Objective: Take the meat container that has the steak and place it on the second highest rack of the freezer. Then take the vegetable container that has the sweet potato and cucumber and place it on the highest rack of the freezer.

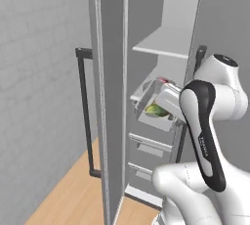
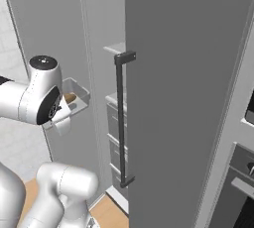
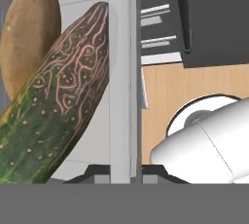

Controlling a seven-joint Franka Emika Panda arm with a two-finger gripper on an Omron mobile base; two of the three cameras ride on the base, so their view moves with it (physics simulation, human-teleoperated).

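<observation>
Holding the vegetable container [image 1: 163,104] in front of the open freezer [image 1: 168,48], tool [image 3: 125,172] clenched on the container's side wall [image 3: 119,72], seen edge-on in the hand view between the two finger tips. Lying inside the tray, close to the camera: the cucumber [image 3: 53,106], long, green with a pinkish net pattern, slanting from lower left to upper right; behind and beside it, touching or nearly so, the sweet potato [image 3: 26,33], orange-brown and oval. From the left base view, tray raised and tilted near the white forearm, a green patch of cucumber [image 1: 156,110] showing through its open side, at about the height of a middle shelf and below the upper light-grey shelf [image 1: 163,43]. From the right base view, tray [image 2: 74,98] sticking out past the arm's elbow toward the cabinet opening, an orange-brown bit of sweet potato [image 2: 70,97] just visible inside. Freezer door [image 1: 110,97] swung open, dark bar handle [image 1: 87,111] on its outer face. Stacked drawers [image 1: 149,146] below the shelves. Wooden floor [image 1: 73,194] underneath. Cannot tell whether the tray touches any shelf.
</observation>
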